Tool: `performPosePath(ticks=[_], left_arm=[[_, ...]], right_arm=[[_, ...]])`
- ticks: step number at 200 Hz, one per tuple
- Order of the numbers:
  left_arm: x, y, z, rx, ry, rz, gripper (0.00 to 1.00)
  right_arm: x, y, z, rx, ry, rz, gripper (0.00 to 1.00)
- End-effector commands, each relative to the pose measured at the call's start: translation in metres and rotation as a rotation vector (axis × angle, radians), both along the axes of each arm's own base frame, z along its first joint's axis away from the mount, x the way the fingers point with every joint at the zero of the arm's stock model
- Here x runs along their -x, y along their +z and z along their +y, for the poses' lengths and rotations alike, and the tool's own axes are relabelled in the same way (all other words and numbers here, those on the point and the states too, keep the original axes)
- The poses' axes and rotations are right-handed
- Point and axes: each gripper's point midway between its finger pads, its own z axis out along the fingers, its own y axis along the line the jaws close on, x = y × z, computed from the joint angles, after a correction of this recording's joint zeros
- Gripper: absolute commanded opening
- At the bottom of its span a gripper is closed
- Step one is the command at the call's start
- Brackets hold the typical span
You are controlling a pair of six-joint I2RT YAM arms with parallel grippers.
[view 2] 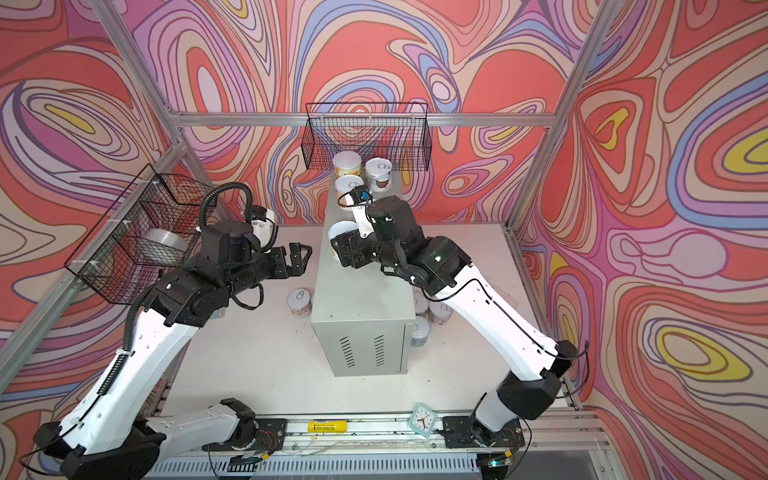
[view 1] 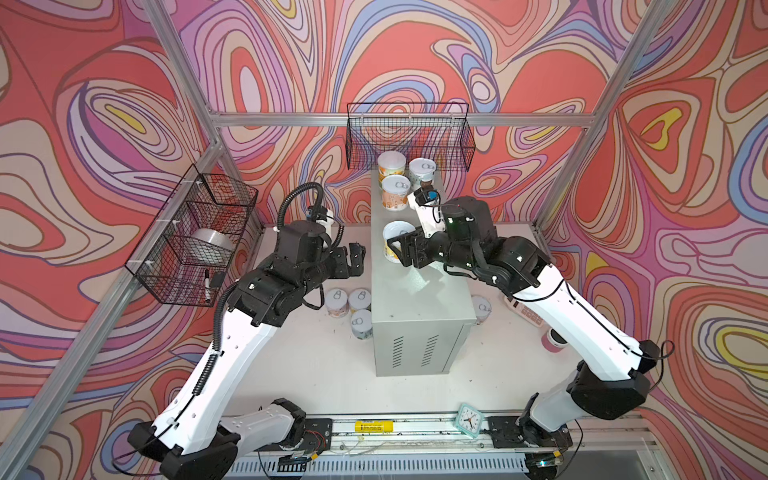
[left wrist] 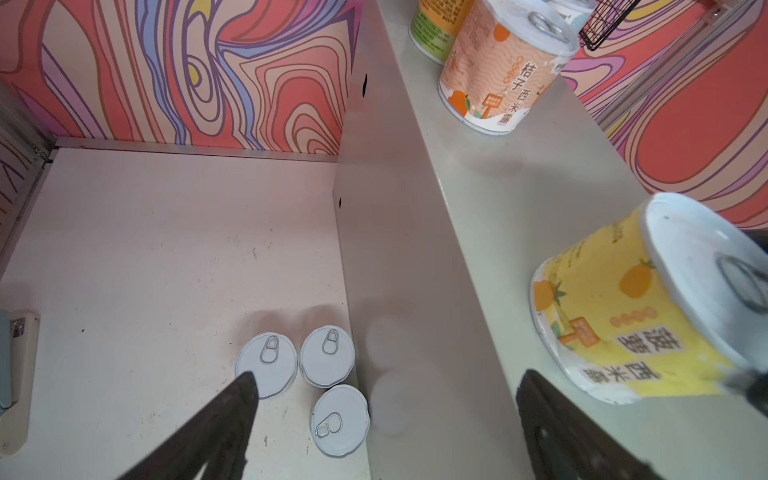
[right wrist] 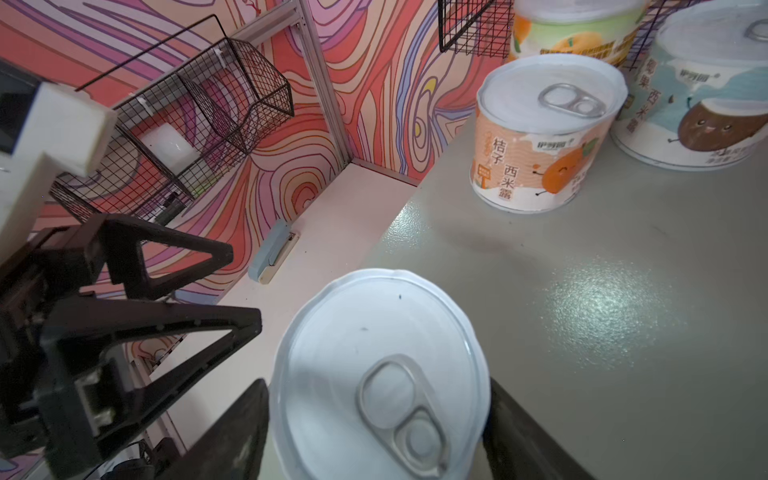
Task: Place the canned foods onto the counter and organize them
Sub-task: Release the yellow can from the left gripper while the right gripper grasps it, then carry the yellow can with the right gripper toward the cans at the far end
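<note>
Yellow tin: short yellow-labelled tin w/ silvery pull-tab lid, upright on the counter, toward its left edge, abt mid-length.
Counter: tall light-grey metal box w/ glossy flat top, vent slits on near end, standing on white tabletop.
Right gripper: right gripper straddles the yellow tin, one black finger each side, v. close to its wall; can't tell if the pads press on it or just clear it.
Other tins up top: orange-labelled tin further back, apart from the yellow tin; green-and-orange tin and white-and-blue tin side by side at far end, under black wire basket.
Left gripper: left gripper hovers just left of the counter, abt level w/ its top; jaws spread wide, nothing btwn them.
Tins on table: three silver-lidded tins clustered just beside counter's left wall; more tins by its right wall, partly hidden by right arm.
Front rail: teal square clock.
</note>
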Motion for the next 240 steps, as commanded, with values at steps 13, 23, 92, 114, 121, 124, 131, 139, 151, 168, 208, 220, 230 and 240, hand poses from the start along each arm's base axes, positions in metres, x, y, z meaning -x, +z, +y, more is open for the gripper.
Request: performPosePath(ticks=[13, 23, 92, 114, 121, 124, 131, 139, 151, 168, 208, 220, 230, 240], left_arm=[[-0.003, 0.0, -0.002, 0.028, -0.006, -0.003, 0.97], [-0.002, -0.002, -0.002, 0.025, -0.005, -0.001, 0.97], [-0.004, -0.007, 0.0, 0.023, 0.0, 0.009, 0.97], [-0.004, -0.011, 0.001, 0.022, 0.002, 0.016, 0.96], [-0.004, -0.012, 0.0, 0.021, -0.001, 0.018, 0.96], [-0.004, -0.012, 0.0, 0.022, 0.0, 0.02, 0.96], [-0.004, -0.012, 0.0, 0.024, 0.0, 0.019, 0.96], [-0.004, -0.013, 0.001, 0.023, 0.001, 0.019, 0.96], [-0.004, -0.015, 0.002, 0.023, 0.004, 0.021, 0.96], [-0.004, -0.016, 0.003, 0.019, 0.005, 0.021, 0.96], [-0.006, -0.019, 0.006, 0.012, 0.011, 0.023, 0.96], [-0.007, -0.021, 0.006, 0.013, 0.011, 0.025, 0.96], [-0.008, -0.022, 0.006, 0.013, 0.009, 0.025, 0.96], [-0.009, -0.024, 0.005, 0.019, 0.005, 0.03, 0.96]], right_arm=[[-0.011, -0.015, -0.001, 0.08, -0.045, 0.003, 0.81], [-0.013, -0.017, -0.003, 0.088, -0.059, -0.001, 0.81], [-0.036, -0.023, -0.021, 0.198, -0.191, -0.05, 0.77], [-0.045, -0.02, -0.026, 0.218, -0.225, -0.061, 0.72], [-0.05, -0.021, -0.029, 0.222, -0.238, -0.055, 0.72], [-0.051, -0.021, -0.03, 0.22, -0.24, -0.054, 0.72], [-0.055, -0.021, -0.033, 0.219, -0.248, -0.05, 0.71], [-0.059, -0.021, -0.036, 0.212, -0.256, -0.048, 0.7], [-0.066, -0.023, -0.04, 0.198, -0.265, -0.04, 0.71], [-0.075, -0.025, -0.048, 0.192, -0.289, -0.032, 0.71], [-0.093, -0.023, -0.068, 0.155, -0.345, -0.03, 0.71], [-0.098, -0.023, -0.071, 0.145, -0.356, -0.029, 0.71], [-0.103, -0.023, -0.073, 0.137, -0.365, -0.032, 0.71], [-0.108, -0.022, -0.074, 0.126, -0.375, -0.037, 0.71]])
